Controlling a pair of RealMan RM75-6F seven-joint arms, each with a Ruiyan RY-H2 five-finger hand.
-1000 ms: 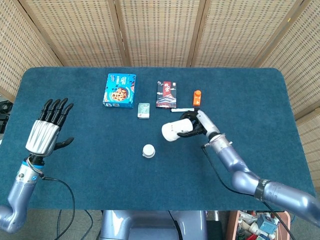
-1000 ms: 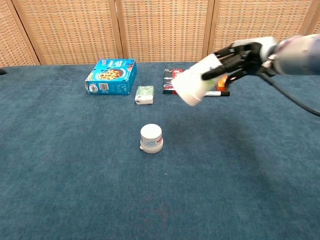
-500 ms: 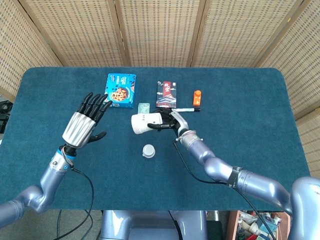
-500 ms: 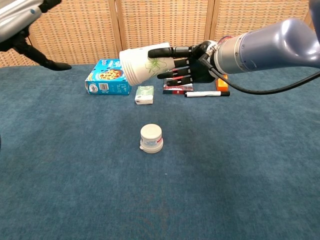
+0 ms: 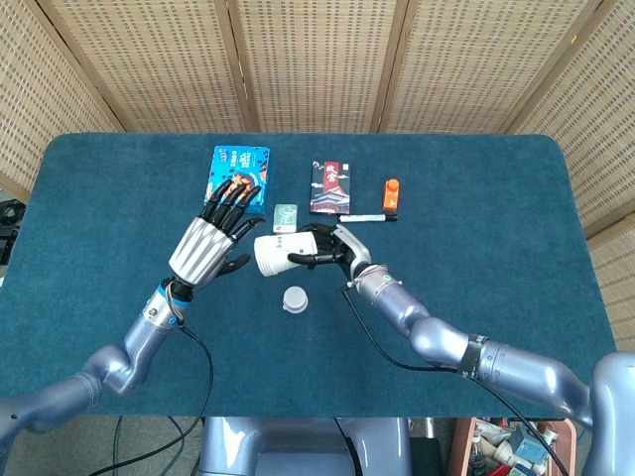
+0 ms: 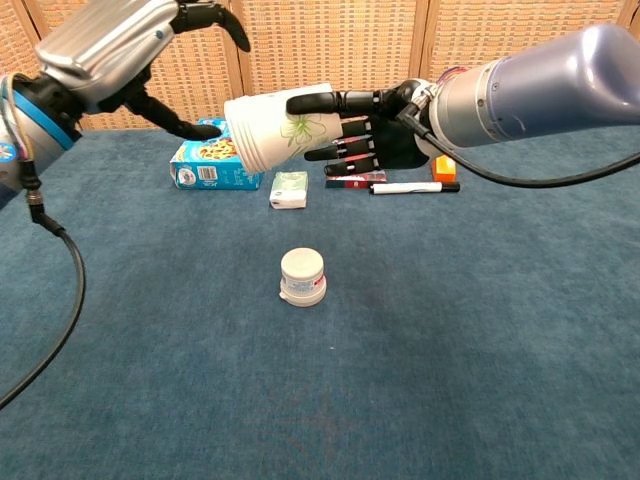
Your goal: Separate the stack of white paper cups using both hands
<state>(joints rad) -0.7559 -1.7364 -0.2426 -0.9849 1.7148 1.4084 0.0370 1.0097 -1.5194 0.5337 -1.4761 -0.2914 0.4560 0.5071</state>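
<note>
A stack of white paper cups [image 5: 275,254] [image 6: 268,130] with a green leaf print lies sideways in the air above the table's middle. My right hand [image 5: 327,248] [image 6: 365,127] grips it from its right end, fingers wrapped over the wall. My left hand [image 5: 211,244] [image 6: 120,45] is open with fingers spread, just left of the stack's free end. Its thumb reaches toward the stack, and I cannot tell whether it touches.
A small white jar [image 5: 294,298] [image 6: 302,276] stands below the cups. At the back lie a blue cookie box [image 5: 234,171] [image 6: 222,154], a small green pack [image 5: 286,216] [image 6: 289,189], a dark red-and-black pack [image 5: 330,185], a white marker [image 6: 412,187] and an orange object [image 5: 391,192].
My left hand has swung right and inward to the stack's free end. My right hand has carried the stack slightly further left and a little higher.
</note>
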